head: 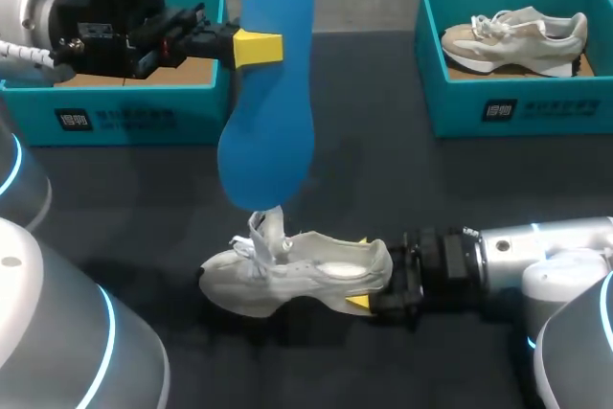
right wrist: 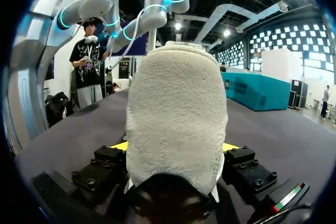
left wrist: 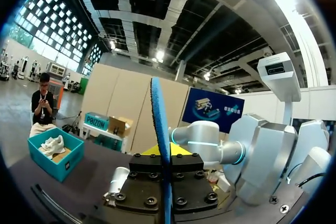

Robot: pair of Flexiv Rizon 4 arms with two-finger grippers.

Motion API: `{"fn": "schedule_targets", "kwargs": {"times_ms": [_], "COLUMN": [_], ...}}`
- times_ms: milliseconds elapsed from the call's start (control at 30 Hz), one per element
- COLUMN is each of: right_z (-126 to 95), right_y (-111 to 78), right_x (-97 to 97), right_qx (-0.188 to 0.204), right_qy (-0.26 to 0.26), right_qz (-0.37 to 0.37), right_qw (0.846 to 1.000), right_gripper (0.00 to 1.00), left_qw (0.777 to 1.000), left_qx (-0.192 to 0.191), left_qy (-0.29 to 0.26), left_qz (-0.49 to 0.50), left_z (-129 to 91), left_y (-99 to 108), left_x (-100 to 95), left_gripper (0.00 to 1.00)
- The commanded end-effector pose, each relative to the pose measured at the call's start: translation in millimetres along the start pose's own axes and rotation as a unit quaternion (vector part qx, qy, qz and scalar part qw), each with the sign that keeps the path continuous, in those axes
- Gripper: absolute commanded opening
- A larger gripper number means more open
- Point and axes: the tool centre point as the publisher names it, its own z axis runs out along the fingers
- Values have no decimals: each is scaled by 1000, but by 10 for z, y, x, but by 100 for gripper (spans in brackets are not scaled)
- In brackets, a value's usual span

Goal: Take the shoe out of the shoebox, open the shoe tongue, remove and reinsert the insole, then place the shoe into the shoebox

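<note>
At the left, a teal box point(head: 124, 117) is sitting at the back of the table point(head: 383, 189). By its right end the left gripper point(head: 261, 48) is hanging in the air, its fingers holding the blue insole point(head: 268, 93) from both sides. The insole is dangling upright, its lower end just above the shoe point(head: 297, 270). The shoe is resting on the table, toe pointing left. The right gripper point(head: 366, 273) is pinching its heel, a yellow tip on each side. Far right, the other box point(head: 517, 112) is holding a second shoe point(head: 517, 34).
</note>
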Motion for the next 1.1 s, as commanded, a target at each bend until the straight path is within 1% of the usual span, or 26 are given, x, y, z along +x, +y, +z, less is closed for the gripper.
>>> {"fn": "schedule_targets", "kwargs": {"times_ms": [33, 133, 233, 333, 433, 600, 700, 900, 1000, 1100], "right_z": [-76, -136, -187, -238, -310, -406, -450, -532, -544, -528], "right_y": [114, 143, 174, 195, 229, 334, 383, 510, 592, 678], "right_x": [35, 38, 51, 61, 67, 81, 83, 74, 82, 89], "right_qx": [22, 31, 51, 85, 110, 158, 208, 279, 316, 357], "right_qy": [-5, -8, -8, -5, -4, 3, 3, 6, 8, 10], "right_qz": [-1, -3, -2, 2, 3, 6, 17, 26, 29, 30], "right_qw": [1000, 999, 999, 996, 994, 987, 978, 960, 948, 933], "right_gripper": [100, 100, 100, 100, 100, 100, 100, 100, 100, 100], "left_qw": [1000, 1000, 1000, 1000, 1000, 1000, 1000, 1000, 1000, 1000], "left_qx": [-1, -1, -1, -1, -1, -1, -1, -1, -1, -1], "left_qy": [0, 0, 0, 0, 0, 0, 0, 0, 0, 0], "left_qz": [0, 0, 0, 0, 0, 0, 0, 0, 0, 0], "left_z": [3, 3, 3, 3, 3, 3, 3, 3, 3, 3], "left_y": [3, 3, 3, 3, 3, 3, 3, 3, 3, 3], "left_x": [0, 0, 0, 0, 0, 0, 0, 0, 0, 0], "left_gripper": [0, 0, 0, 0, 0, 0, 0, 0, 0, 0]}}
